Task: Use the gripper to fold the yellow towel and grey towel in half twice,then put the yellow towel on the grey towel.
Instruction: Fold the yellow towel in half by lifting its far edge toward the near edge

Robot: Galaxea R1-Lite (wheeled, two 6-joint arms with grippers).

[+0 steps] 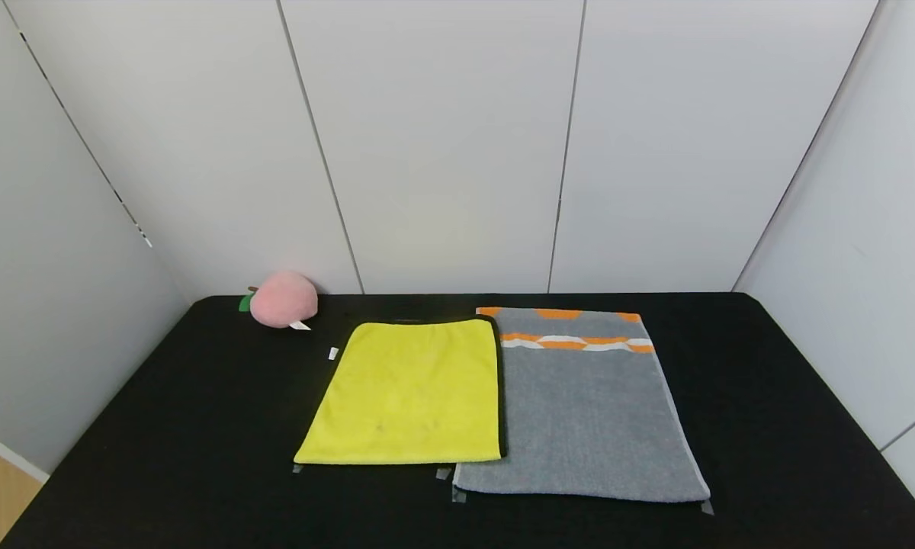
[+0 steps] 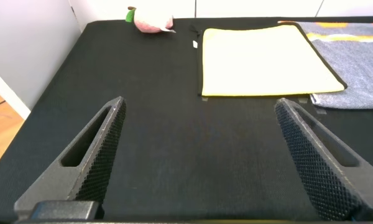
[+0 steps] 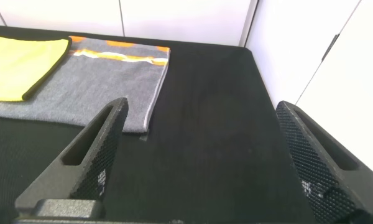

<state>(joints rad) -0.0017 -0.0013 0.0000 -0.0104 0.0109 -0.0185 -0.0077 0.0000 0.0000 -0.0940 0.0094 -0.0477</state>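
Both towels flat on black bench (image 1: 160,427), nothing folded yet — opening step, pre-grasp.

Left tool (image 2: 199,155) spread wide, empty, hovering over bare bench w/ yellow towel (image 1: 408,393) ahead of it and a bit toward the right arm's side. Near hem of yellow closest to this tool, well apart from fingertips. Small white tag (image 2: 194,43) off yellow's far corner on the outer side. Pink plush peach (image 1: 282,300) further beyond, at back edge of bench, clear of the work.

Right tool (image 3: 199,155) also spread wide, empty, over bare bench. Grey towel (image 1: 583,412) ahead and inboard of it, toward the left arm; near corner nearest the tool, not touching. Orange-and-white band (image 3: 121,55) at the far end, away from tool.

Yellow's inner edge overlapping grey's edge slightly, or just touching — looks like a small overlap along that seam. Bits of tape (image 1: 707,506) near towel corners on bench.

Next, by judgement: pick one towel, drop tools to near corners, pinch thin hem w/o grabbing bench cover, lift and carry over to far edge for first half-fold. Overlap = risk of dragging the neighbour along; yellow on top at seam, so prob. easier first.
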